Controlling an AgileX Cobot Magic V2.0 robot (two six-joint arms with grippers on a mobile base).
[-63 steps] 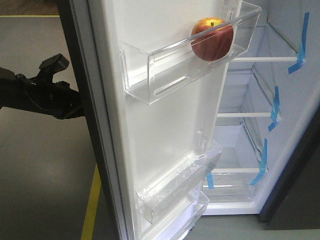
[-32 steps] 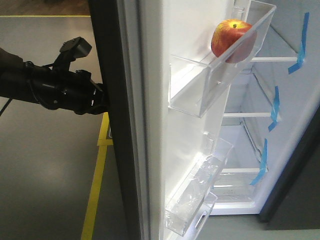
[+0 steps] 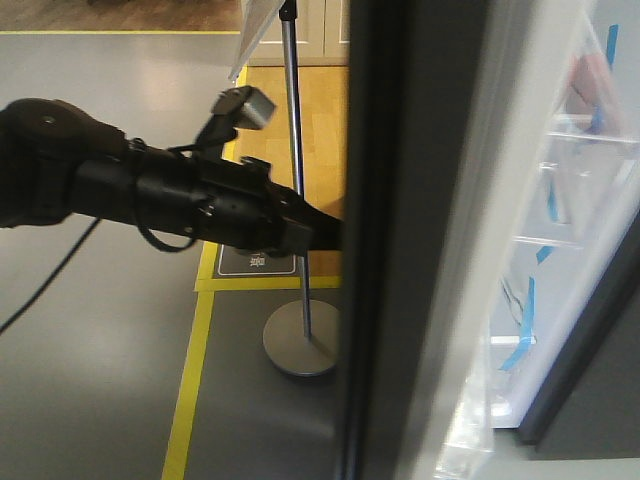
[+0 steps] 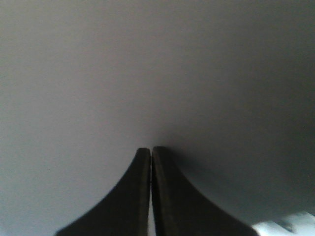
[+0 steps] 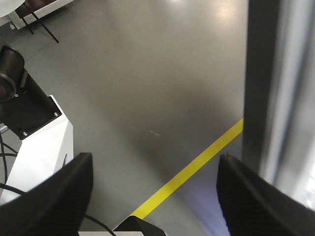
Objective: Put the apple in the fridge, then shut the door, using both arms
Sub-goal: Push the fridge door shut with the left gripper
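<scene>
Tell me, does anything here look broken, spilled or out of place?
Nothing looks spilled or damaged. The door is partly open and blurred in the front view, with the shut left gripper set against its grey outside. A reddish blur, probably the apple, shows through a clear door bin.

You have a metal stand (image 3: 298, 345) on the grey floor (image 3: 90, 340), with a round base and a thin upright pole. A yellow tape line (image 3: 186, 400) runs just left of its base. Wooden flooring (image 3: 322, 130) lies behind the pole, and a small floor label (image 3: 257, 264) sits just beyond the base.
</scene>
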